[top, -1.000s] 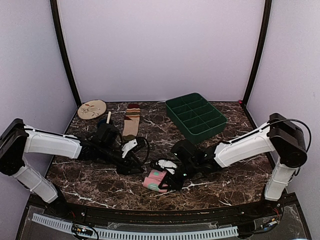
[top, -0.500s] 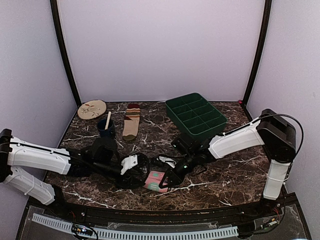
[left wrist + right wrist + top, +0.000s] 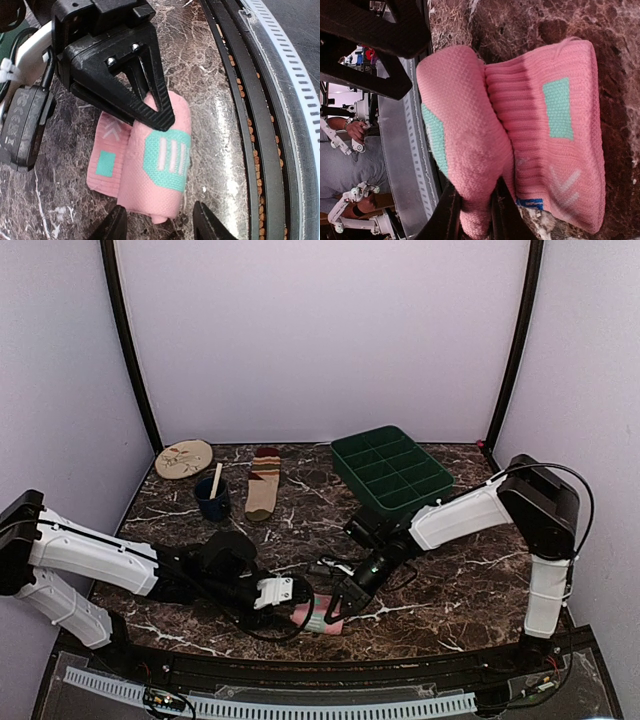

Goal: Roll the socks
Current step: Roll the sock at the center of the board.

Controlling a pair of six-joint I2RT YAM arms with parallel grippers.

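The pink sock point(image 3: 155, 165) lies close to the near edge of the worktop point(image 3: 450, 580), about midway along it, and it looks half rolled. One end is wound into a thick bundle. The ribbed part with the teal square and white marks is flat beside it, on the side away from the near edge.

The right tool point(image 3: 476, 212) is clamped on one end of the bundle, its fingers squeezing the knit between them. The left tool point(image 3: 159, 226) comes in from the other end. Its fingers stand apart on either side of the bundle's tip, gripping nothing that I can see.

To my eye the step in hand is getting a second hold so the roll can go on. I'd want the left tool to close squarely on its end of the bundle, deep enough to catch every layer and not only the outer skin. Then both ends should turn together toward the flat ribbed part, low on the worktop, so the wraps stay tight. The knit is soft and springy, so if the right pinch slackens the bundle will likely loosen. There is little room toward the near edge, so rolling away from it seems safer.

The tan sock point(image 3: 263, 487) lies flat near the far edge, left of centre, not yet rolled.
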